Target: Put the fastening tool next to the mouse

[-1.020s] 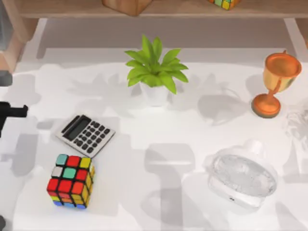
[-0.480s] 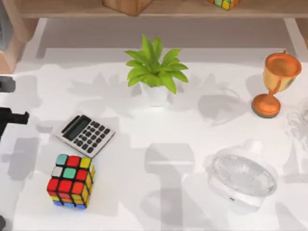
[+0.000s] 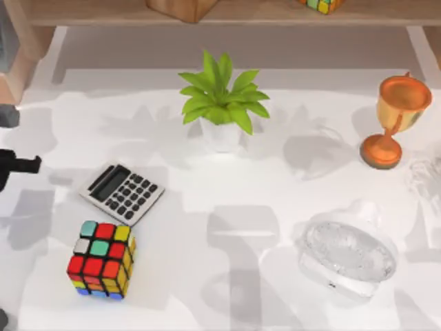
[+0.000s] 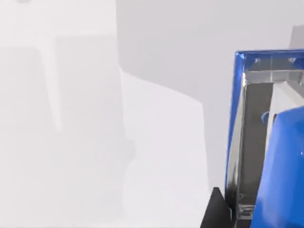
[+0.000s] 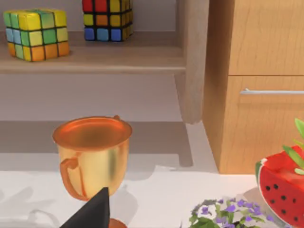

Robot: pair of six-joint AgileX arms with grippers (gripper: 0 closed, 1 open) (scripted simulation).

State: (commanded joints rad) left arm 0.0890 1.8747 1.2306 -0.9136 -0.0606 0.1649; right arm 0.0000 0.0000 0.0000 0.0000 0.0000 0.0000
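My left arm sits at the far left edge of the worktop (image 3: 227, 186); a dark part of it (image 3: 17, 165) pokes in there, level with the calculator (image 3: 122, 194). My left claw's spread I cannot tell. In the left wrist view a bright blue piece with a shiny metal strip, the fastening tool (image 4: 266, 142) as far as I can judge (cropped by the frame edge, so hard to be sure), sits close up over plain white surface; whether it is clamped, cannot tell.

Calculator is grey, lying tilted, left of centre. Colourful cube (image 3: 101, 259) is just in front of it, near but apart. Potted plant (image 3: 222, 103) stands toward the back, about mid-worktop. Clear round dish-like object (image 3: 348, 256) lies front right. Orange-gold trophy cup (image 3: 394, 118) stands upright at back right.

Right wrist view: same trophy cup (image 5: 91, 154) close, a dark tip of my right claw (image 5: 92, 211) below it, spread not readable. Behind are a wooden shelf (image 5: 90, 59) with two more colourful cubes, and a wooden cabinet with a handle.
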